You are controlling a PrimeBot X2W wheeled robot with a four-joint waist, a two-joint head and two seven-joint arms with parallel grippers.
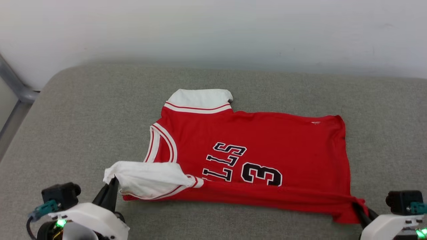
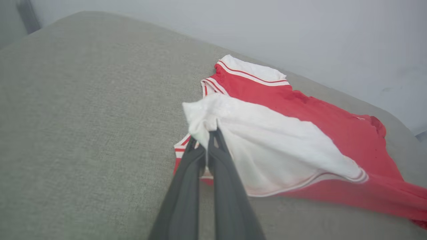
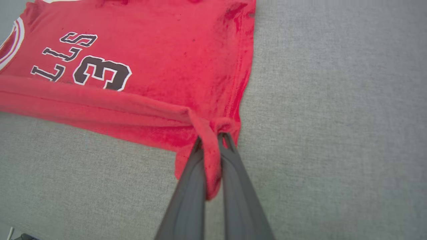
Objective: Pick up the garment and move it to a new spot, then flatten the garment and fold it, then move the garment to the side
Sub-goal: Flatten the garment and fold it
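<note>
The garment (image 1: 283, 143) bore "LLS" and "3" in black lettering. Left gripper (image 1: 113, 182) was pinched shut on its white sleeve (image 1: 150, 178); right gripper (image 1: 357, 206) was pinched shut on its red hem corner (image 1: 345, 215).

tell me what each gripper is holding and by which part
Both hold the garment: the left gripper pinches the white sleeve, the right gripper the red hem corner.

Grey woven upholstered surface (image 1: 76, 113), rounded at its far left corner. Plain pale wall (image 1: 213, 30) rising just behind its far edge. Grey metal bar (image 1: 13, 81) slanting beyond the left edge, joined to another below.
</note>
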